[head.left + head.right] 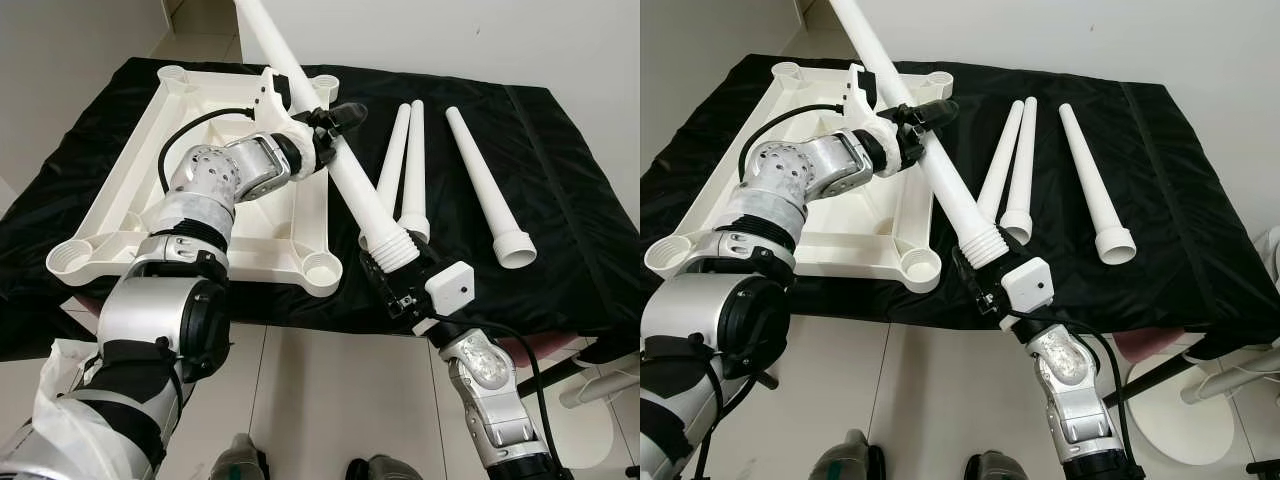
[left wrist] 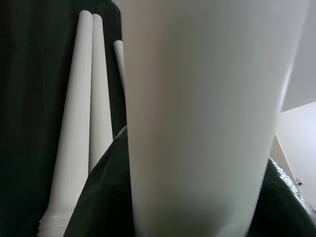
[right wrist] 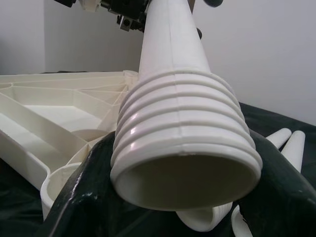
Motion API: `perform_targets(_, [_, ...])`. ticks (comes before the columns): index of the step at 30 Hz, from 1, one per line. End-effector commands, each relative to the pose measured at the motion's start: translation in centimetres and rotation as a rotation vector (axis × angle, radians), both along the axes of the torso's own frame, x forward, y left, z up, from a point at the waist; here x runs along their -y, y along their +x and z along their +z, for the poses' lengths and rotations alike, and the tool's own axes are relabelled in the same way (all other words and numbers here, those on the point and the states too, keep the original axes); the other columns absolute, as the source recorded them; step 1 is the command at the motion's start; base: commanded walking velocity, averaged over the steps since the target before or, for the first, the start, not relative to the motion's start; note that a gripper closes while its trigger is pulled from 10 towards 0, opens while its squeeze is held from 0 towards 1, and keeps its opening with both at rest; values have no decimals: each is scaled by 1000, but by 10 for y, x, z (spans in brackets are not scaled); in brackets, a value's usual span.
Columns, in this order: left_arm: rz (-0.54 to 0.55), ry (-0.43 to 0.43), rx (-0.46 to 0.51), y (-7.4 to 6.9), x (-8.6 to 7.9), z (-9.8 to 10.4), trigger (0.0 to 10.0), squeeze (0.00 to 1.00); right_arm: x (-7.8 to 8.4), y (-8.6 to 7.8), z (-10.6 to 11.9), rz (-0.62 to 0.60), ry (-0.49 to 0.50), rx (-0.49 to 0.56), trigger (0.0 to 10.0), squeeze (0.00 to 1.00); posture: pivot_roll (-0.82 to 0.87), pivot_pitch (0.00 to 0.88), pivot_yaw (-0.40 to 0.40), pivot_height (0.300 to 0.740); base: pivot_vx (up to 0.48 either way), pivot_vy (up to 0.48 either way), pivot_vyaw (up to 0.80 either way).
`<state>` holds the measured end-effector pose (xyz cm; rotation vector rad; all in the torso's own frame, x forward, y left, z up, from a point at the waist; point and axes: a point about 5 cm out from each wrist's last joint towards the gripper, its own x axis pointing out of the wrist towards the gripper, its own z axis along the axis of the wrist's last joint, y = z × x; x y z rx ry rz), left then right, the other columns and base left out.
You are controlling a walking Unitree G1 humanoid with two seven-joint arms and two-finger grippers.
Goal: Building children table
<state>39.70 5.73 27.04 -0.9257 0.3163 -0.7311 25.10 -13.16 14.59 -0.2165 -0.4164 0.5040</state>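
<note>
An upside-down white tabletop [image 1: 130, 170] lies on the black cloth, with a round socket [image 1: 322, 268] at each corner. Both grippers hold one long white table leg [image 1: 345, 170], slanted up and away over the tabletop's right side. My left gripper [image 1: 335, 125] is shut on its shaft [image 2: 202, 123]. My right gripper [image 1: 395, 270] is shut on its ribbed threaded end [image 3: 182, 143], just off the front right socket, black fingers [image 3: 84, 197] on either side. Two more legs [image 1: 400, 170] lie side by side on the cloth, and a third leg [image 1: 485, 185] lies further right.
The black cloth [image 1: 570, 230] covers a low table whose front edge runs just before my arms. Pale tiled floor [image 1: 320, 400] lies below. A white stand with a round base [image 1: 1180, 420] sits at the lower right. A white wall is behind.
</note>
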Motion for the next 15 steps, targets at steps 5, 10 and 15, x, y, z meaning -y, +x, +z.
perform_targets(5, [-118, -109, 94, -3, 6, 14, 0, 0, -3, -3, -7, 14, -24, -19, 10000, 0, -19, 0, 17, 740, 0, 0, 0])
perform_targets(10, [-103, -119, 80, -1, 3, 13, 0, 0, 0, -3, -8, 10, -6, -32, 10000, 0, -15, 0, 12, 740, 0, 0, 0])
perform_targets(15, [-82, -99, 83, 1, 1, 14, 235, 0, 5, -1, -8, 12, 91, -110, 10000, 1000, -13, 0, 8, 740, 0, 0, 0])
